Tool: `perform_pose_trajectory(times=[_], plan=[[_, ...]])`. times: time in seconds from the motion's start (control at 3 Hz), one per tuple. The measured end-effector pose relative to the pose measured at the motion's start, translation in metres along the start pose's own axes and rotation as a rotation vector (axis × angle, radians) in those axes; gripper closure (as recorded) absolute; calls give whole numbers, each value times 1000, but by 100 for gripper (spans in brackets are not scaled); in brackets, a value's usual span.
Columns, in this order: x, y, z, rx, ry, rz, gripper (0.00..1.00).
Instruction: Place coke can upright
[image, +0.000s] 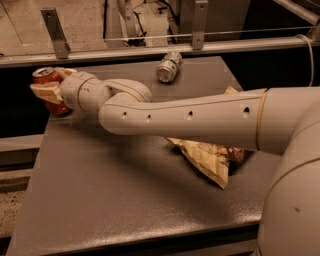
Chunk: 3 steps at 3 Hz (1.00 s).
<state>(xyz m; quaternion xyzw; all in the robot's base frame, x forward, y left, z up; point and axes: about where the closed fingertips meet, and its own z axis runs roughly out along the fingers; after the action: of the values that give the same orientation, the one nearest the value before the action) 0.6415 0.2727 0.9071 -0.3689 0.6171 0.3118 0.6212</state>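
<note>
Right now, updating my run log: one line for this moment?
gripper: far-left table corner, fingers opening around coke can | coke can: upright | silver can: lying, far edge

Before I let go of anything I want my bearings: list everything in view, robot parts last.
coke can: one, red, upright at the table's far left corner, between the gripper's fingers
silver can: one, silver and green, on its side near the table's far edge
bag: one, tan, crumpled, right of centre on the table, partly under the arm
table: one, grey
rail: one, metal, behind the table's far edge
arm: one, cream, reaching from the right to the far left corner
gripper: one, tan fingers, opening around the coke can
</note>
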Motion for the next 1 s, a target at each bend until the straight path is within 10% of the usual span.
perform_pose_trajectory(times=[0.67, 1.0], plan=[[12, 9, -7, 5, 0, -18, 1], [15, 12, -10, 9, 3, -21, 0]])
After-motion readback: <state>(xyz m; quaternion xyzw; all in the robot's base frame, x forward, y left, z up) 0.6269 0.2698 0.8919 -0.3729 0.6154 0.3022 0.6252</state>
